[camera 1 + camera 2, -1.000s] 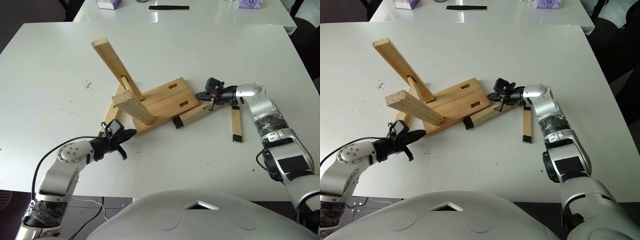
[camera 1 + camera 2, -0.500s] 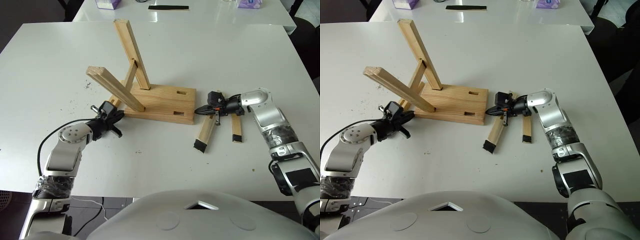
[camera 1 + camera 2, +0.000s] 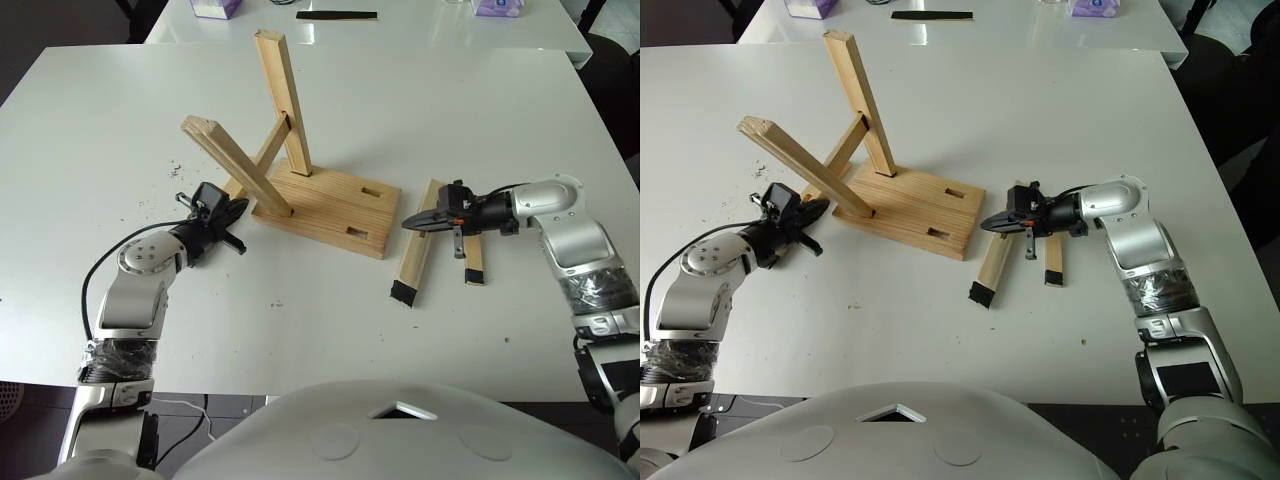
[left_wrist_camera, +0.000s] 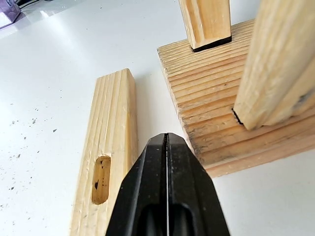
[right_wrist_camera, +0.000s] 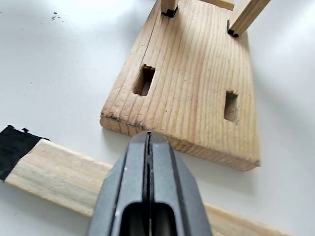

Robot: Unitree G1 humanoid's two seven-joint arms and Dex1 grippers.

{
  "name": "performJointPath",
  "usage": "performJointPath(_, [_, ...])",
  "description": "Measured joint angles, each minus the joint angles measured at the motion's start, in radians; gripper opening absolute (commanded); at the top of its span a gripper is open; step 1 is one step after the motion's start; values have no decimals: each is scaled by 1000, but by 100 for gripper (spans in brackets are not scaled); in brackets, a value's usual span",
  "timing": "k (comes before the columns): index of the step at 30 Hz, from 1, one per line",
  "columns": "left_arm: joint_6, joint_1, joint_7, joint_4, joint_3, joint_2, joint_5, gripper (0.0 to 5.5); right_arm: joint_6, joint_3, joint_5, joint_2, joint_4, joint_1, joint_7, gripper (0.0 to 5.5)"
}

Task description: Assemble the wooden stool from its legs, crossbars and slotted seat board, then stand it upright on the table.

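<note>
Where the seat board (image 3: 328,206) lies, two legs (image 3: 283,105) stand.

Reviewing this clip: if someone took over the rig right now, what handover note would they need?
Left claw: shut, empty, by the left end of the seat board, near a loose slotted piece.
Right claw: shut, empty, just off the board's right end, above a black-tipped piece; a second loose piece lies beside it.
Done: the board lies flat, slots up, with the far leg and near leg seated and a crossbar between them.
Left: two empty slots to fill, remaining pieces to fit, then stand it upright.
</note>
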Motion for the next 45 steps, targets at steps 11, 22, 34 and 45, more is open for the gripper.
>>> performJointPath(11, [60, 207, -134, -233, 36, 86, -87, 0, -159, -15, -108, 178, 517, -315, -346, 1])
performJointPath(22, [38, 92, -55, -131, -210, -78, -3, 0, -259, -1, -163, 333, 978, -482, -336, 1])
performJointPath(34, [-3, 14, -9, -21, -194, -109, 7, 0, -180, -8, -80, 280, 783, -375, 19, 1])
performJointPath(45, [-19, -1, -1, 12, -168, -93, 15, 0, -116, -44, -66, 283, 602, -302, -113, 1])
